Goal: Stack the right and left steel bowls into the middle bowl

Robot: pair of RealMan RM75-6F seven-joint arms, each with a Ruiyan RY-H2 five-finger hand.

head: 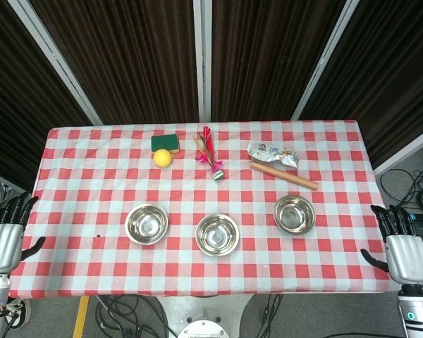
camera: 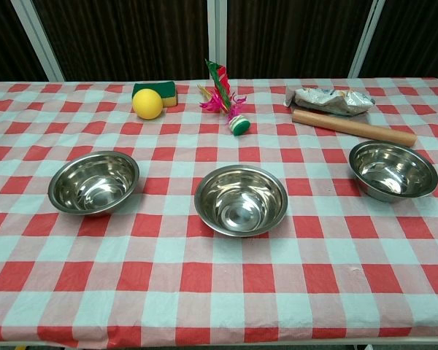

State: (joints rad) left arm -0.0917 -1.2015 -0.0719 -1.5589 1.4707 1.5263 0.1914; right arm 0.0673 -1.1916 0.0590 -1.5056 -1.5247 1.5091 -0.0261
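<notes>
Head view, my hands: my left hand hangs off the near-left table edge, my right hand off the near-right edge. Both hold nothing, fingers apart and extended. Neither shows in the chest view.

Landmark: middle bowl, upright and empty, near the front centre of the checked tablecloth.

Left bowl: well apart to the left of the middle bowl, about level with it, upright and empty.

Right bowl: well apart to the right of the middle bowl, slightly further back, upright and empty.

Progress: in my judgement nothing is done. No bowl sits inside another and neither hand touches a bowl. Both stackings remain: right bowl into the middle bowl, left bowl into the middle bowl.

Count, steel bowls: three.

Beyond the middle bowl, centre: one feathered shuttlecock, lying with its green base toward the bowl.

Beyond the middle bowl, left: one yellow ball, just in front of one green-and-yellow sponge; I cannot tell whether they touch.

Beyond the middle bowl, right: one wooden rolling pin just behind the right bowl, and one crumpled foil packet just behind the pin.

Count, other items: five, one of each.

Far limit: dark curtain panels behind the table.
</notes>
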